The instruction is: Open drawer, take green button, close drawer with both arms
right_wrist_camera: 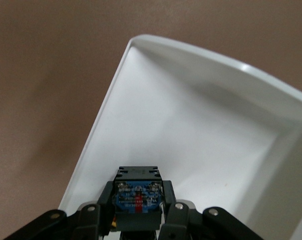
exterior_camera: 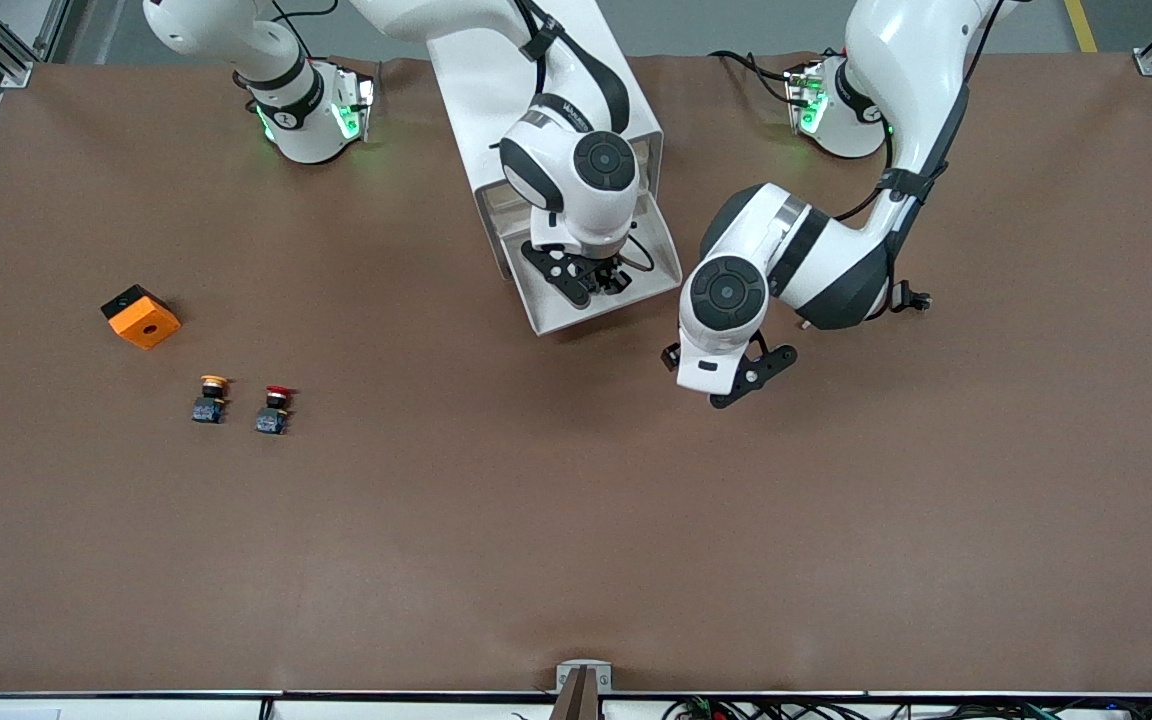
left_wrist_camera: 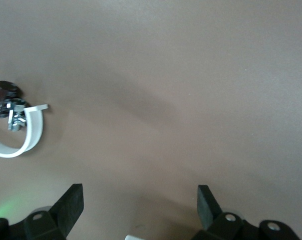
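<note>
— Well, what is seen nearest the front camera?
— The left gripper (exterior_camera: 751, 380) is moving over bare table (exterior_camera: 576, 520), fingers (left_wrist_camera: 70, 202) spread wide with nothing between them.
— And farther back?
— The drawer (exterior_camera: 661, 262) is pulled out of the cabinet (exterior_camera: 546, 100). Inside it, the right gripper (exterior_camera: 591, 280) is clamped on the button (right_wrist_camera: 138, 196), whose blue base is seen between the fingers (right_wrist_camera: 170, 207).

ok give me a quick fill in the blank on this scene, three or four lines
1. The right gripper is shut on a ____ with a blue base.
2. It is over the pulled-out ____ of the cabinet.
3. The left gripper is ____ and holds nothing, moving over bare table.
4. Near the orange block, the yellow-capped button stands beside a ____-capped one.

Missing words: button; drawer; open; red
</note>
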Tool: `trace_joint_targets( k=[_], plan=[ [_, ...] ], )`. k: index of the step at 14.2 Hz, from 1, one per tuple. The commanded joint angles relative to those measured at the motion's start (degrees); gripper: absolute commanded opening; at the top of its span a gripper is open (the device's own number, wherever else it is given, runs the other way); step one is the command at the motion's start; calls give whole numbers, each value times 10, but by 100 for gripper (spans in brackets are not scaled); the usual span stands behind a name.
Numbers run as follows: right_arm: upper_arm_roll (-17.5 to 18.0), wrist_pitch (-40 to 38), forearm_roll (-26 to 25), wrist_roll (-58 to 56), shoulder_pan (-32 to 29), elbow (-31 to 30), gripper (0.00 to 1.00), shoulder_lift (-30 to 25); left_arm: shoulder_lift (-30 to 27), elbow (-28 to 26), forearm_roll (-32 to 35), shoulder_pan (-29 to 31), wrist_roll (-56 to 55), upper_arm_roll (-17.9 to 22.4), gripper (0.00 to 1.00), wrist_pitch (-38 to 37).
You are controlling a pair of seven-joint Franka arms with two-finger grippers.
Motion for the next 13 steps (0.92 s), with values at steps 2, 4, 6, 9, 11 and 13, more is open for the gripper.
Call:
trace_joint_targets(
  k=[2, 4, 6, 9, 11, 13],
  plan=[
    [3, -99, 7, -25, -37, 53, 10, -13, -26, -82, 13, 6, 12, -8, 100, 94],
    [3, -159, 15, -79, -65, 63, 10, -35, -26, -112, 13, 4, 26, -8, 100, 139],
    [2, -210, 24, -151, -101, 66, 10, -60, -24, -129, 13, 0, 29, -8, 100, 176],
    [-1, -272, 23, -273, -156, 65, 10, -95, -1, -131, 12, -30, 28, -8, 100, 205],
    [-2, -296, 21, -348, -195, 63, 10, -108, 12, -130, 12, -39, 26, -9, 100, 217],
    [-3, -309, 18, -424, -231, 59, 10, -116, 24, -130, 12, -58, 26, -13, 100, 228]
  ],
)
